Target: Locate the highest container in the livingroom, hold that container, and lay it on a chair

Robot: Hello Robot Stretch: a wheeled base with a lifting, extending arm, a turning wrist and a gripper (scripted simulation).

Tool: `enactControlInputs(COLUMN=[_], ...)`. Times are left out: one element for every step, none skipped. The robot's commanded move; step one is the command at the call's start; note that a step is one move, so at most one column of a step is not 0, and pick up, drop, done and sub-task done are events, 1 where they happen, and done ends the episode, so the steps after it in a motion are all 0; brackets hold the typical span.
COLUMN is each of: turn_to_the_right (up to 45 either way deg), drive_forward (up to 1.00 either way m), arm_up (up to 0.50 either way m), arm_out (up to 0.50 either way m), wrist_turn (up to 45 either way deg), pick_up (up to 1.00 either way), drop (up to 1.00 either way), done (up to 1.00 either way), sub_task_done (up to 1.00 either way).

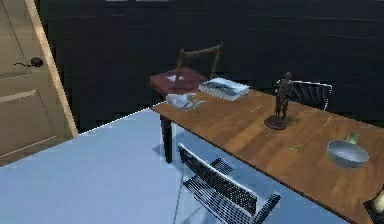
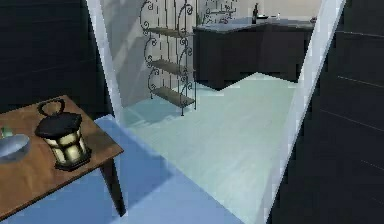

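Observation:
A long wooden table [image 1: 250, 130] runs across the forward view's right. On its near right part sits a grey bowl [image 1: 347, 152]. A smaller pale dish [image 1: 180, 100] lies at its far left corner. A wooden chair with a red seat [image 1: 185, 75] stands behind that corner. A dark wire chair [image 1: 225, 190] is pushed in at the table's near side, and another wire chair [image 1: 305, 93] stands at the far side. In the arm side view a table corner [image 2: 95, 150] carries a black lantern [image 2: 63, 138] and the rim of a grey bowl [image 2: 10, 147].
A dark statuette [image 1: 281, 102] and a flat book-like thing [image 1: 225, 88] stand on the table. A pale wooden door [image 1: 25, 70] is at the forward view's left, with bare blue floor before it. The arm side view looks through a doorway onto a wire shelf rack [image 2: 165, 55] and a dark counter [image 2: 250, 45].

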Motion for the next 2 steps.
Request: enactControlInputs(turn_to_the_right=[-42.0,45.0], drive_forward=[0.00,0.00], arm_up=[0.00,0.00], arm_out=[0.00,0.00], wrist_turn=[0.0,0.0], pick_up=[0.00,0.00], drop=[0.00,0.00], done=[0.00,0.00], sub_task_done=[0.00,0.00])
